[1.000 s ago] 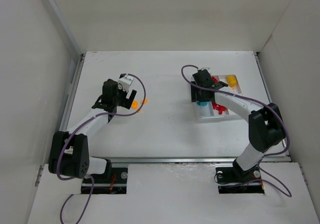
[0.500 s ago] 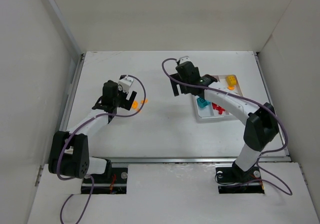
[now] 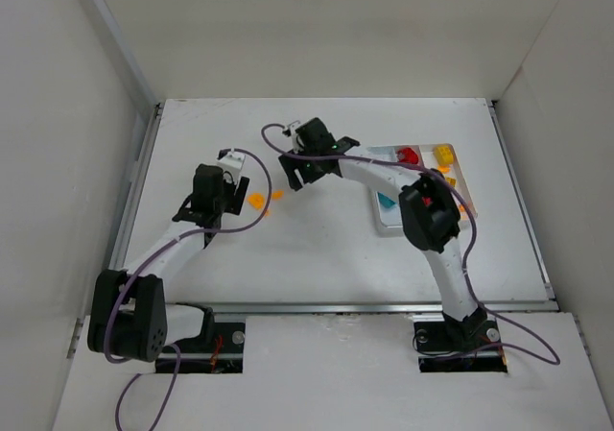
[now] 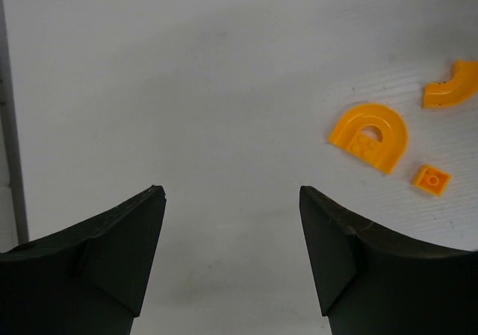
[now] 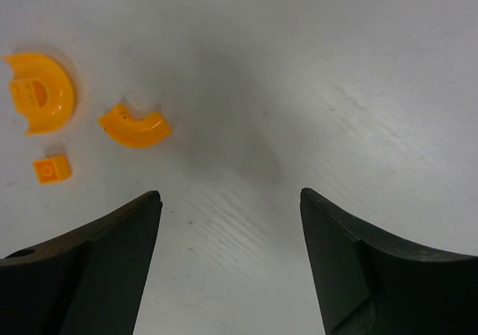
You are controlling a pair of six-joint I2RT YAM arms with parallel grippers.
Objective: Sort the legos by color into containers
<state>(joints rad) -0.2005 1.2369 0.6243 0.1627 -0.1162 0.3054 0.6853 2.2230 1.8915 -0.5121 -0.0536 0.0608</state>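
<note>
You have the left end effector (image 4: 231, 195) and right end effector (image 5: 230, 197) both spread wide, holding nothing, above the white surface (image 4: 224, 66) near three small orange plastic legos (image 4: 370, 135).

Top view looks down — both close wrist views share orange legos (image 4: 371, 119).

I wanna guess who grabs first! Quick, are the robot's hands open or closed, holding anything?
Left gripper: open, holding nothing.
Right gripper: open, holding nothing.
</note>
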